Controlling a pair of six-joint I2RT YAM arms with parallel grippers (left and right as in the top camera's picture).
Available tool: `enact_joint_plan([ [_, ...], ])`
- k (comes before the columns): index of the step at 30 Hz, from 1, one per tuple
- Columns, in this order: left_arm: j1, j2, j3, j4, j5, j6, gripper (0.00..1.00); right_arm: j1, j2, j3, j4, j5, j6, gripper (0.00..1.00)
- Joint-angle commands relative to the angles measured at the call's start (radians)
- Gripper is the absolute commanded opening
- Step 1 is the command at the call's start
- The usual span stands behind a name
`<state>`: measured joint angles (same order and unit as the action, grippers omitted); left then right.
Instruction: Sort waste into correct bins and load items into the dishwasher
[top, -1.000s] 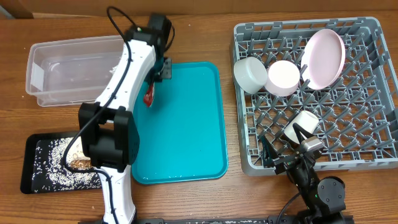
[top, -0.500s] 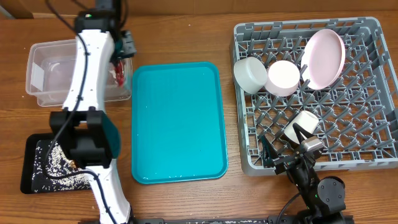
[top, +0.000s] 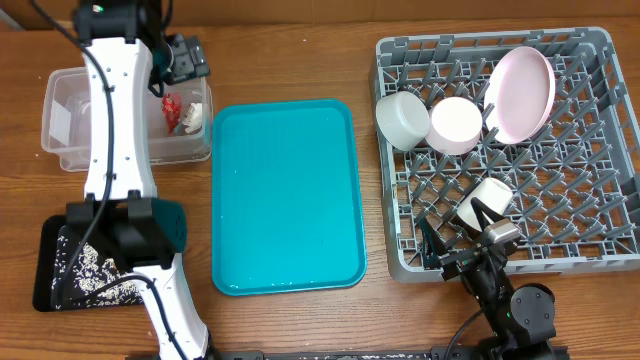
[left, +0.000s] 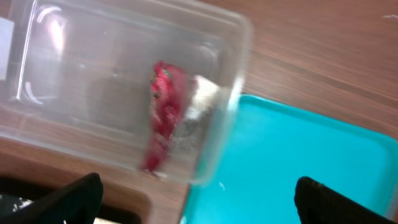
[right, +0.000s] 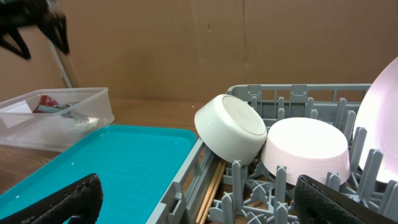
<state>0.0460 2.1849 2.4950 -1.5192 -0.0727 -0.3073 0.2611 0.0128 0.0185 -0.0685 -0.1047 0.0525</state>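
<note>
A red wrapper (top: 172, 108) lies inside the clear plastic bin (top: 70, 125) at the back left, with a white scrap beside it. My left gripper (top: 186, 60) hovers over the bin's right end, open and holding nothing. In the left wrist view the red wrapper (left: 163, 115) rests on the bin floor, well below the left gripper (left: 199, 205). The grey dish rack (top: 600, 250) at the right holds a white bowl (top: 402, 118), a pink bowl (top: 455, 124), a pink plate (top: 520, 92) and a white cup (top: 485, 198). My right gripper (top: 460, 238) stands open at the rack's front left corner.
A teal tray (top: 285, 195) lies bare in the middle. A black tray (top: 50, 250) with white grains sits at the front left, partly under my left arm. In the right wrist view wooden chopsticks (right: 211, 186) lie along the rack's left wall.
My left arm swung left from the teal tray's edge to over the clear bin. Its jaws opened and the red wrapper dropped into the bin. The right arm stayed still.
</note>
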Motion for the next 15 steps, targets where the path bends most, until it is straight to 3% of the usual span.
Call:
enact_joint_plan([
  [1,-0.053,-0.075,0.131,-0.074,0.099,0.028,1.0,-0.006,-0.01,-0.01,0.006,-0.002,0.006,1.0],
  [6,-0.2,-0.19,0.166,-0.171,0.031,0.061,1.0,-0.006,-0.01,-0.01,0.006,-0.002,0.006,1.0],
  [15,-0.526,-0.341,0.16,-0.17,0.018,0.134,1.0,-0.006,-0.01,-0.01,0.006,-0.002,0.006,1.0],
])
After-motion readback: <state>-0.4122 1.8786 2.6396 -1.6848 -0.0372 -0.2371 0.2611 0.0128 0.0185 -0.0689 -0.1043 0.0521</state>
